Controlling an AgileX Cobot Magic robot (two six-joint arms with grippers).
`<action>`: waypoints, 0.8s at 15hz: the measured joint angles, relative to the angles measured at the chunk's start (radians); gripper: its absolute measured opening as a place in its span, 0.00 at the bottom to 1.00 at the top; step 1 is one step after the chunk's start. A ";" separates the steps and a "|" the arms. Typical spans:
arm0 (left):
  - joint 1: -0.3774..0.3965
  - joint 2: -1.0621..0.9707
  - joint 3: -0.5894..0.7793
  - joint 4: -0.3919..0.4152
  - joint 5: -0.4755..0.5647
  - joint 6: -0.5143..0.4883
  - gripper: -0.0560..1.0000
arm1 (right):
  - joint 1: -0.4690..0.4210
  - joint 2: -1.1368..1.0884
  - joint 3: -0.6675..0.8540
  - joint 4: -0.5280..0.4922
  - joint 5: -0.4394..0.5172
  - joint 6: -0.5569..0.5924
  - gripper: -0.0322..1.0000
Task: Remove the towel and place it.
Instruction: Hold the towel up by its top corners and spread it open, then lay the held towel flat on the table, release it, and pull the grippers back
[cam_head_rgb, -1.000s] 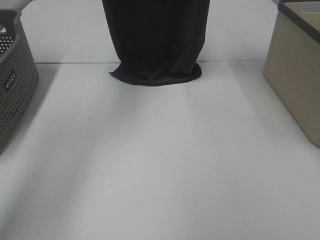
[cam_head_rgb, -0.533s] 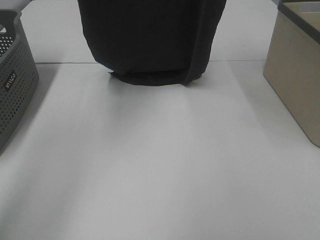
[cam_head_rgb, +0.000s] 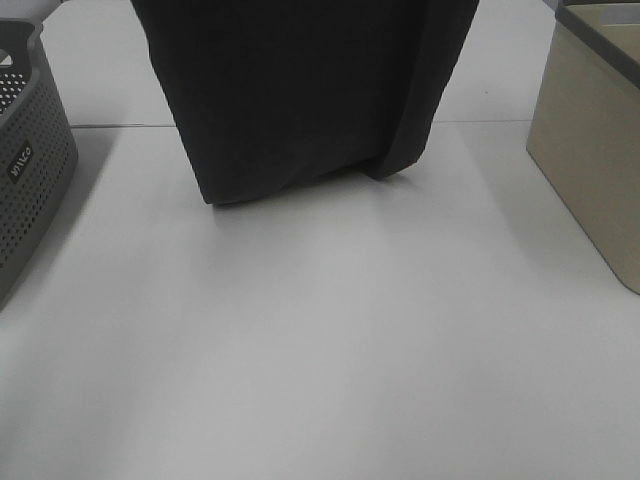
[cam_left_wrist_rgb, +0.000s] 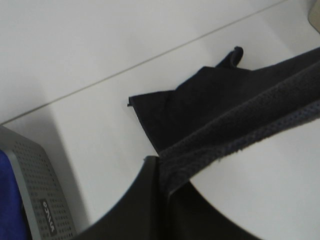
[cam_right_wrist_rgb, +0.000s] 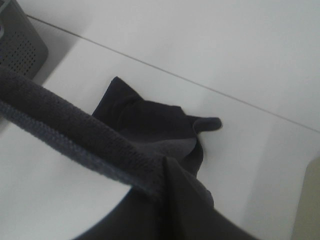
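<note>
Towel (cam_head_rgb: 300, 90) hangs as a wide dark sheet in the exterior view, top out of frame, lower end down at the table (cam_head_rgb: 320, 350) toward the far edge, about midway between the left and right edges, close to the seam line (cam_head_rgb: 120, 126) that runs across the surface. My left gripper (cam_left_wrist_rgb: 161, 172) is clamped on one end of the top hem, and my right gripper (cam_right_wrist_rgb: 162, 187) is clamped on the other end of the same hem, which is stretched taut between them. Both wrist views show the bottom of the cloth crumpled and lying on the table, one corner poking out. Grey perforated basket (cam_head_rgb: 30, 180) sits at the left edge, beige box (cam_head_rgb: 590, 150) at the right edge, both well apart from the cloth
</note>
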 joint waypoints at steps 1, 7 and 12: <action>-0.006 -0.042 0.069 -0.012 -0.001 0.000 0.05 | 0.000 -0.042 0.066 0.006 0.001 0.011 0.05; -0.056 -0.355 0.514 -0.069 -0.035 -0.074 0.05 | 0.011 -0.329 0.437 0.079 0.001 0.081 0.05; -0.096 -0.435 0.731 -0.122 -0.055 -0.118 0.05 | 0.011 -0.463 0.694 0.106 -0.002 0.096 0.05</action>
